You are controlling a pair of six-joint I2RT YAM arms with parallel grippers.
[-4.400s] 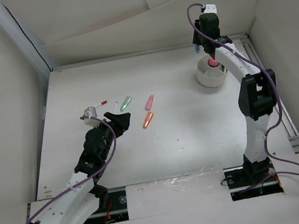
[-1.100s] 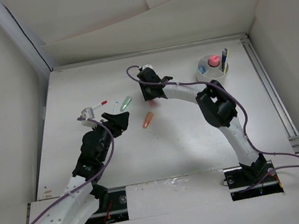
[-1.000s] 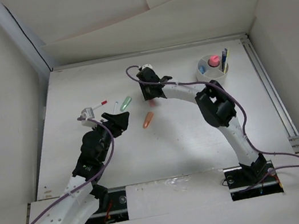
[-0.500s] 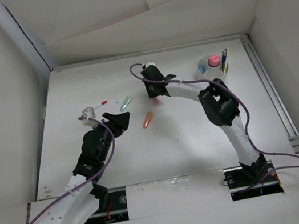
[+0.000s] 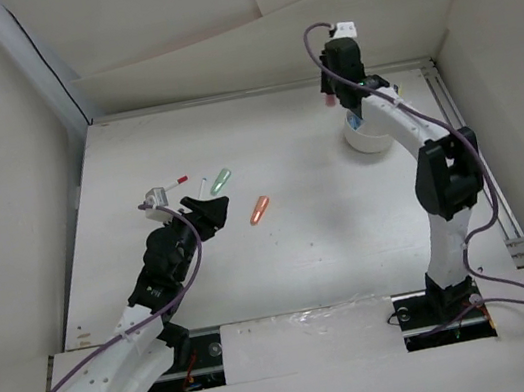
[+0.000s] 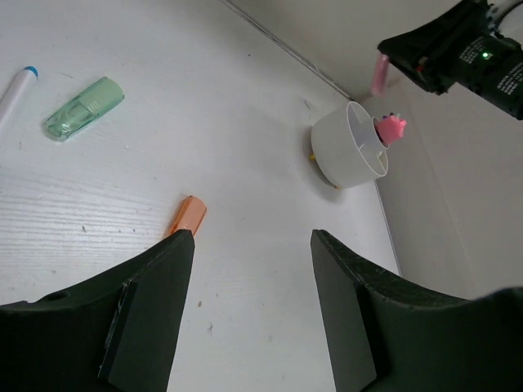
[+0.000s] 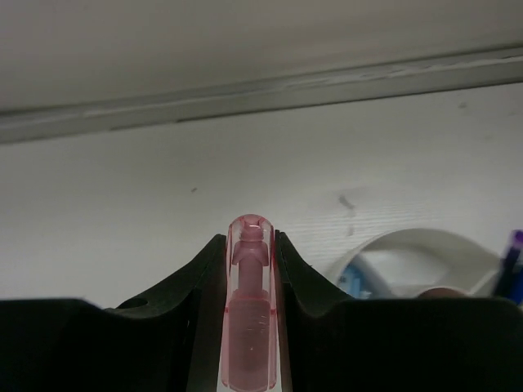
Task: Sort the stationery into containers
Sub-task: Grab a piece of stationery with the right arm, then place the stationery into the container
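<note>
My right gripper is shut on a translucent pink marker, held in the air just left of and behind the white cup. The marker also shows in the left wrist view. The cup holds a stubby pink-capped item, a blue item and a dark pen. My left gripper is open and empty above the table. A green marker, an orange marker and a thin white pen with a red tip lie near it.
My left wrist camera is at the left by the red-tipped pen. A white pen with a blue tip lies beside the green marker. White walls close in the table at the back and sides; a rail runs along the right edge.
My right gripper has risen from the middle of the table with the pink marker and swung to the back right, beside the cup. The left arm has not moved.
</note>
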